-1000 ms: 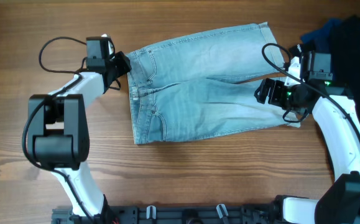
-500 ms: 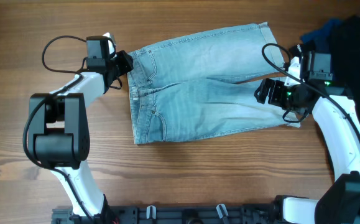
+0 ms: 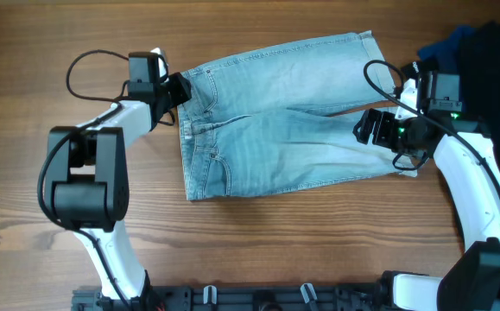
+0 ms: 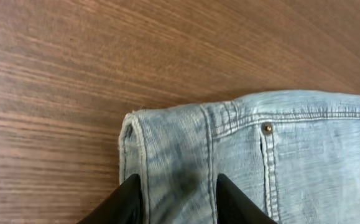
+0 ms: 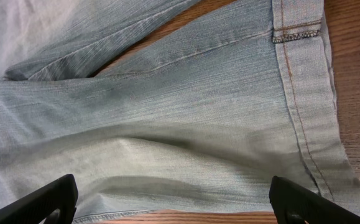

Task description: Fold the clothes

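**Light blue faded denim shorts were spread flat on the brown wooden table, ready to be folded.**
The left gripper was set half open around the waistband corner, likely so that edge could be lifted. The cloth was not yet pinched. The right gripper was held wide open above one leg, near its cuff, with nothing in it.
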Motion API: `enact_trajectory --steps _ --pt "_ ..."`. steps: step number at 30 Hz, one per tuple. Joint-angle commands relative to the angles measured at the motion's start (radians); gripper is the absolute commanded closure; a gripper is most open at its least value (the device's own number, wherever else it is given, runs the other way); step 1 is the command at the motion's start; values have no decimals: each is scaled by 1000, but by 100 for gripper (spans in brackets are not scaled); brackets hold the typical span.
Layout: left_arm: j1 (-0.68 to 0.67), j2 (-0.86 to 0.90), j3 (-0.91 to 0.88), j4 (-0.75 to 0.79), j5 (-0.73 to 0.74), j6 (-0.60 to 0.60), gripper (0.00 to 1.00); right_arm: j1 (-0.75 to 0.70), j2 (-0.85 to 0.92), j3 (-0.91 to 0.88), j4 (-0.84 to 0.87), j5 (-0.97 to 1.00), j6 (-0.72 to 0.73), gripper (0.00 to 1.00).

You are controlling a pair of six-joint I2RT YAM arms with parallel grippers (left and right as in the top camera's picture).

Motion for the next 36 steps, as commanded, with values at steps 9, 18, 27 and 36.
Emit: enact_trajectory --steps 9,18,27,36 --pt "2 -54 8 22 -18 53 96 4 8 -8 3 -12 0 1" --pt "46 -101 9 124 -64 124 96 4 8 -8 3 -12 0 0" --pt "69 -97 9 269 -144 203 48 4 8 -8 3 -12 0 1" --pt "109 -316 31 -474 82 -5 19 4 8 -8 36 -25 0 1"
